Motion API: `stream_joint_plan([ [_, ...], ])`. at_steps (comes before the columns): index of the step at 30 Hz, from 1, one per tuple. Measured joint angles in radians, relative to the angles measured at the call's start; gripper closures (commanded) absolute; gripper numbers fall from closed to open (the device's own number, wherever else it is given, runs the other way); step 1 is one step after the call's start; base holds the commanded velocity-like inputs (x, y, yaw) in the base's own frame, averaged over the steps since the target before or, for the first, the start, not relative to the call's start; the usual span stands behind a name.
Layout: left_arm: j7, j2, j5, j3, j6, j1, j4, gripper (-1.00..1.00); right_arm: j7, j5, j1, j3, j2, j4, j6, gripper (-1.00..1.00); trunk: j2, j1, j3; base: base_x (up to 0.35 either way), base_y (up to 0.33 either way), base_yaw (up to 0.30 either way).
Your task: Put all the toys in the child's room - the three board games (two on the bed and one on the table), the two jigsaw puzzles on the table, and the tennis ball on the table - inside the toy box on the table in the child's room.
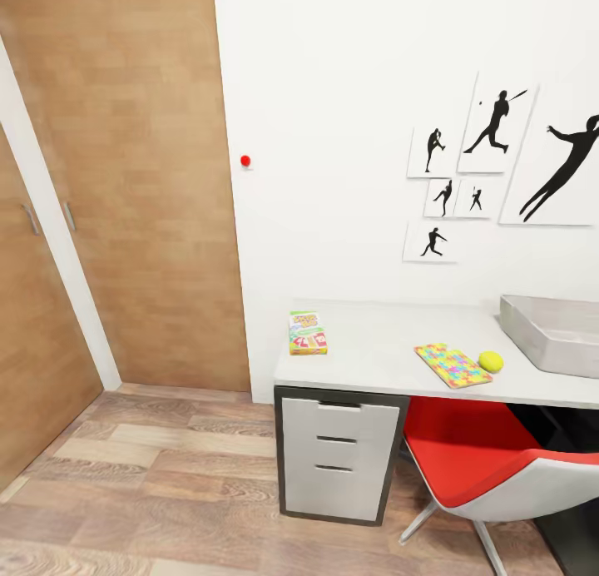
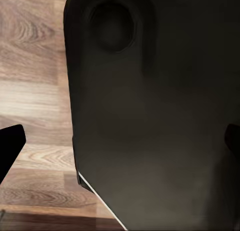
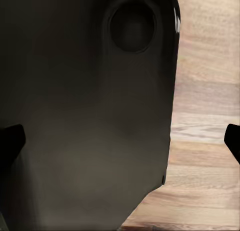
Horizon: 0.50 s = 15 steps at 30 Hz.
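Standing against the white wall, the table (image 1: 374, 355) runs out of the head view at the right edge, so its far end is cut off. The toy box (image 1: 545, 336) sits at that right end and is cropped by the same edge; its interior cannot be read. One board game (image 1: 307, 333), green-topped, lies flat near the table's left edge, well apart from the other items. One jigsaw puzzle (image 1: 453, 364) lies near the front edge, with the tennis ball (image 1: 491, 361) just beside it, between the puzzle and the toy box. A red chair (image 1: 491, 459) is tucked under the table beside the white drawer unit (image 1: 337, 455); its seat hides the space beneath the top. Open wood floor (image 1: 166, 484) extends left of the drawers to the wooden doors (image 1: 125, 185). Black silhouette pictures (image 1: 499, 164) hang above the table. In the left wrist view, a dark robot body panel (image 2: 150, 116) blocks most of the frame; the right wrist view shows a like panel (image 3: 90, 116). Only dark finger tips (image 2: 10, 146) (image 3: 10, 141) show at the frame sides, with nothing between them, so the opening of either pincer cannot be determined.
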Motion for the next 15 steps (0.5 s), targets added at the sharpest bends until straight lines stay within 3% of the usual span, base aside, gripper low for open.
stream_joint_plan([
  [4, -0.001, -0.022, -0.007, -0.004, -0.011, 0.001, -0.014, -1.00, -0.004, 0.000, -0.003, -0.004, 0.022, -0.005, -0.001, -1.00, 0.000, 0.000, 0.000, 0.000, 0.000, 0.000],
  [12, -0.001, -0.024, -0.007, -0.004, -0.012, 0.001, -0.014, -1.00, -0.005, 0.001, 0.006, -0.007, 0.067, -0.006, -0.010, -1.00, 0.000, 0.000, 0.000, 0.000, 0.000, 0.005],
  [15, -0.001, -0.023, -0.007, -0.004, -0.012, 0.001, -0.014, -1.00, -0.006, 0.001, 0.006, -0.007, 0.073, -0.006, -0.010, -1.00, 0.000, 0.000, 0.000, 0.000, 0.000, 0.127],
])
